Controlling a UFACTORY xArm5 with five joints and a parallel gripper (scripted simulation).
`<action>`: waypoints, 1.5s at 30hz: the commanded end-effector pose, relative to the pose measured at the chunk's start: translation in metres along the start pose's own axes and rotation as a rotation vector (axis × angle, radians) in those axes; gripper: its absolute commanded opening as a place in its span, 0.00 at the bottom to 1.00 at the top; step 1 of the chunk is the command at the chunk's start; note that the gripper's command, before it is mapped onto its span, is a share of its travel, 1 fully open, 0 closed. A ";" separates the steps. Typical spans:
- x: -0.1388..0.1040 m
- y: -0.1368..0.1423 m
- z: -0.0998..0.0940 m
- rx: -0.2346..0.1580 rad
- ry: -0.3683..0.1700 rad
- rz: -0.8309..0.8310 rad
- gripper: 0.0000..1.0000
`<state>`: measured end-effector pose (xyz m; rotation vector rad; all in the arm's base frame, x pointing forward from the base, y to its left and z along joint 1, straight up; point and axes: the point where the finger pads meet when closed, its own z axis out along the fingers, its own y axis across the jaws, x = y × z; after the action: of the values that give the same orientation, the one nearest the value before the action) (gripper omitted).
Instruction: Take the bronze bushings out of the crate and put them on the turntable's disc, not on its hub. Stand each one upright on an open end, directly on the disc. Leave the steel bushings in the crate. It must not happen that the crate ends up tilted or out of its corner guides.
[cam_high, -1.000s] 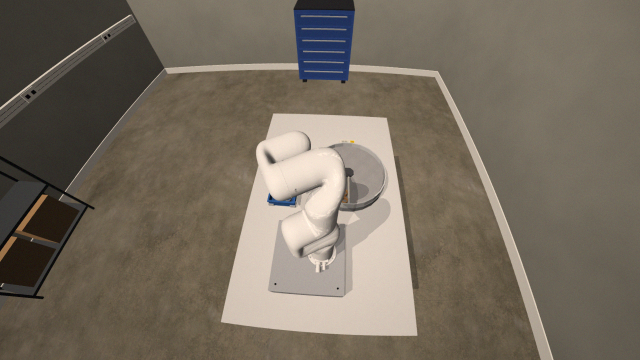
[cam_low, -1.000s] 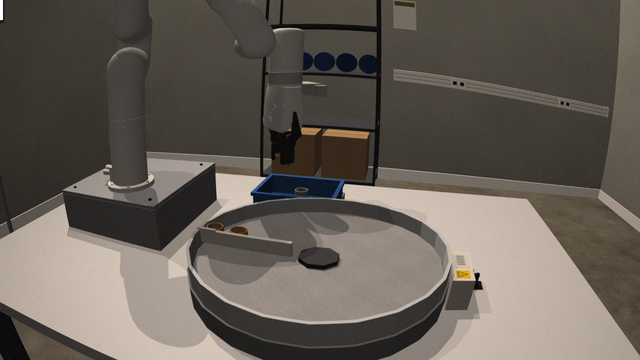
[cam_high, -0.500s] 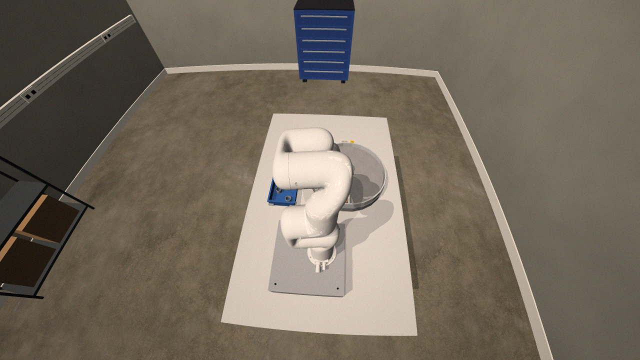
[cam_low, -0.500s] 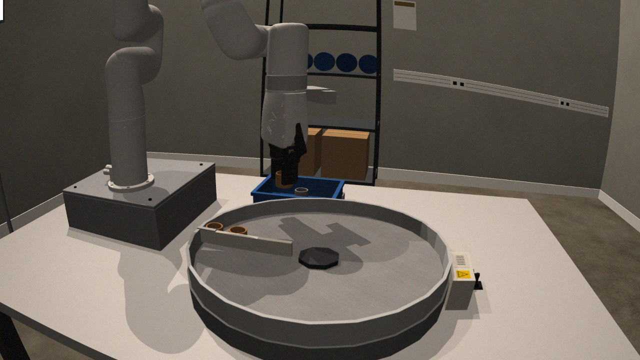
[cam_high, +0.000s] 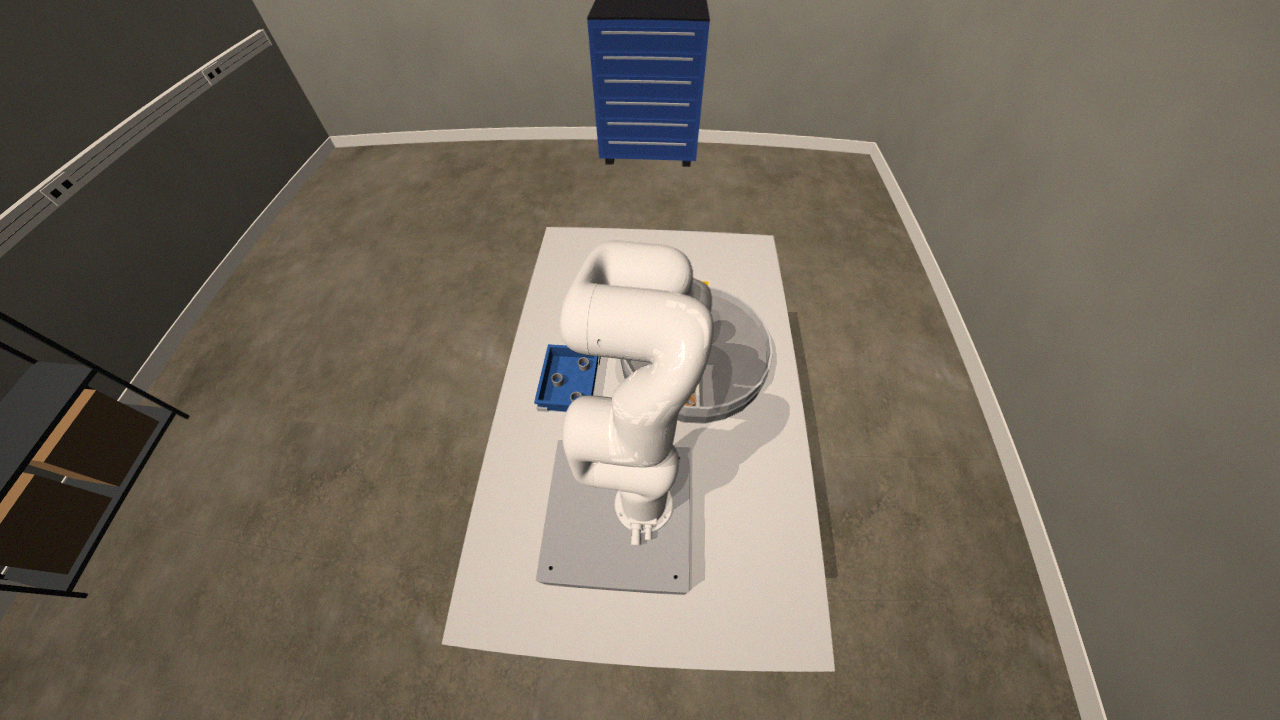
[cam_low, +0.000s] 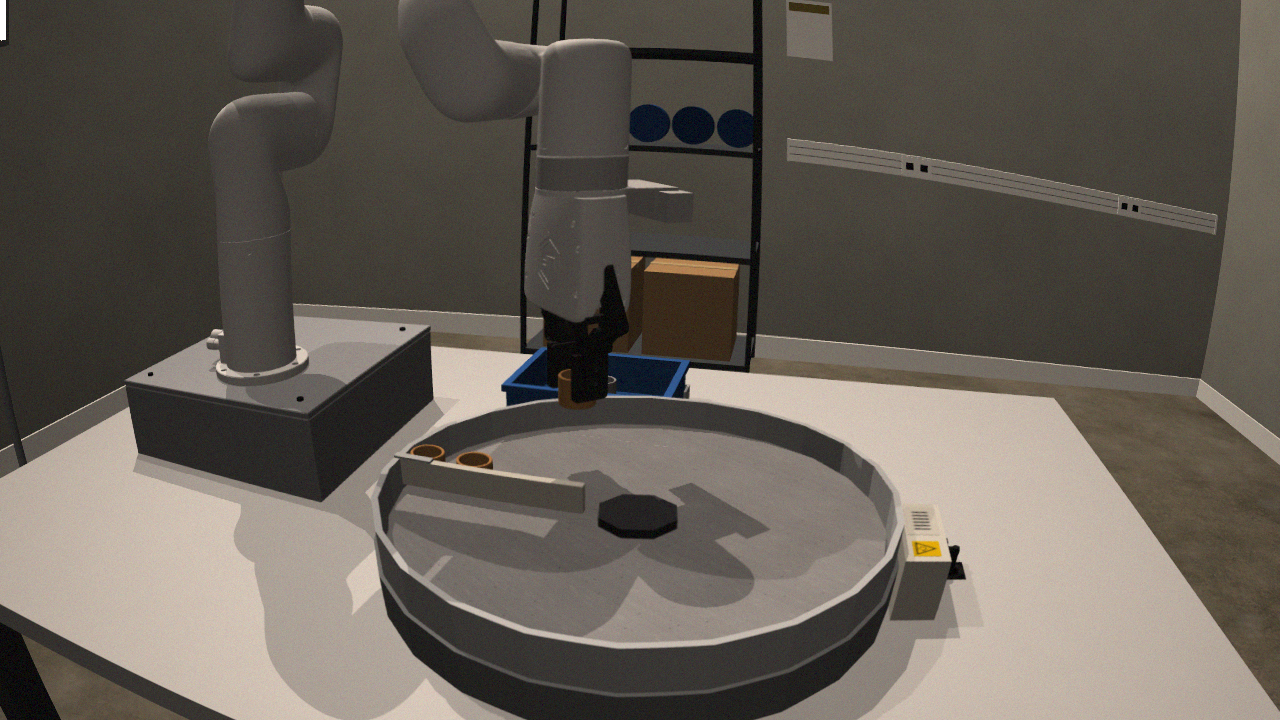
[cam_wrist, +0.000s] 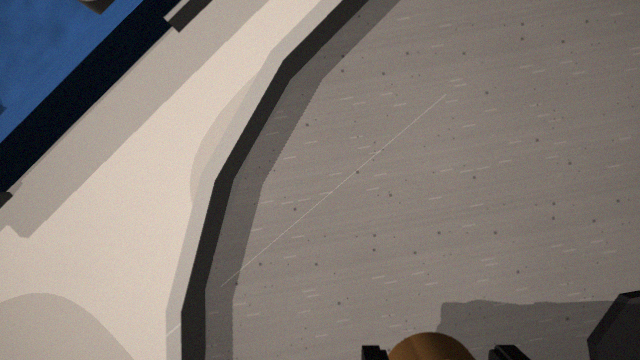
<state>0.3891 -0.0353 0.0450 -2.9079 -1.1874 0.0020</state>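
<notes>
My gripper (cam_low: 581, 385) is shut on a bronze bushing (cam_low: 569, 391) and holds it upright in the air above the far rim of the turntable. The bushing's top shows between the fingertips in the wrist view (cam_wrist: 431, 347). The grey disc (cam_low: 644, 528) lies below, with the dark octagonal hub (cam_low: 637, 515) at its middle. Two bronze bushings (cam_low: 427, 452) (cam_low: 473, 460) stand upright on the disc behind a pale bar (cam_low: 490, 483). The blue crate (cam_high: 565, 376) holds three steel bushings (cam_high: 582, 363); the arm hides its right part.
The turntable has a raised rim (cam_low: 626, 644) and a control box (cam_low: 921, 559) with a yellow label at its right. The arm's grey base block (cam_low: 277, 402) stands left of the turntable. A shelf with cardboard boxes (cam_low: 689, 304) stands behind the table.
</notes>
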 end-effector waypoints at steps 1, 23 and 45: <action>0.000 0.004 -0.001 -0.002 0.001 -0.001 0.00; 0.000 0.005 0.024 -0.002 0.001 -0.001 0.00; 0.000 0.005 0.041 -0.002 0.001 -0.001 0.00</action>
<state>0.3910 -0.0391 0.0107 -2.9067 -1.1887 0.0037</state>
